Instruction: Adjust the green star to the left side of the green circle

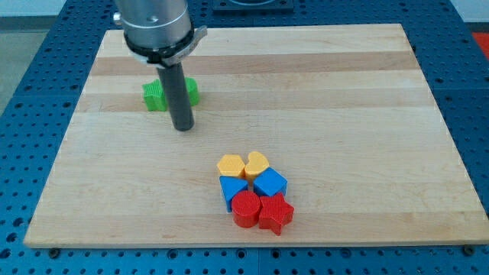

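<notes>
Two green blocks lie at the board's upper left, partly hidden by my rod. The left one [154,95] has ridged, pointed sides and looks like the green star. The right one [192,92] looks rounded, like the green circle, but only its right edge shows. The rod stands in front of the gap between them, so I cannot tell if they touch. My tip [182,128] rests on the board just below the two blocks, toward the view's bottom, apart from both.
A tight cluster sits at the lower middle of the wooden board [344,114]: a yellow hexagon [230,165], a yellow heart [257,163], a blue pointed block [232,189], a blue cube [270,183], a red circle [246,208], and a red star [276,215].
</notes>
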